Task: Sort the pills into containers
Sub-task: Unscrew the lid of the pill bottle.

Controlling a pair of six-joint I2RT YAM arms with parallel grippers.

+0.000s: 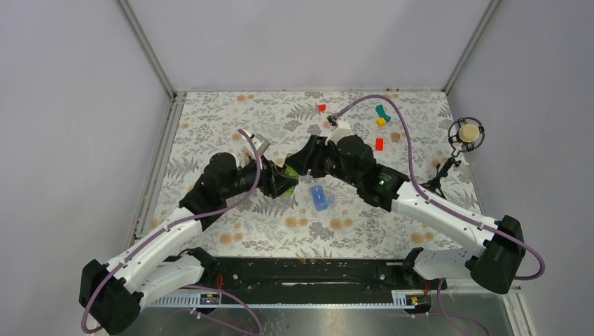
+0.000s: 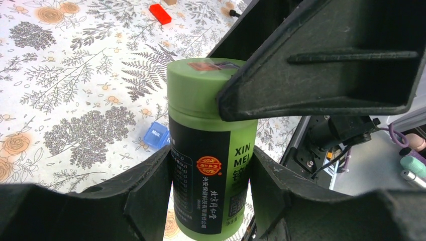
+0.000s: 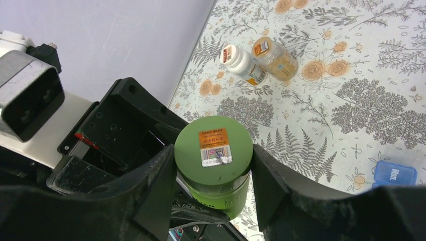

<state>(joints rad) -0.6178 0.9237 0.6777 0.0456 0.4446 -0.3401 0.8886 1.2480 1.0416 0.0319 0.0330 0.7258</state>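
Currently green bottle is clamped by left end effector; its lid is gripped by right end effector.

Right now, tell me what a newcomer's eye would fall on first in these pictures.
The green bottle stands out first, at the middle of the floral table. The left gripper clamps its body while the right gripper grips its lid. Next comes the blue pill box, lying on the table just to the near right of them, then the small red blocks toward the far side.
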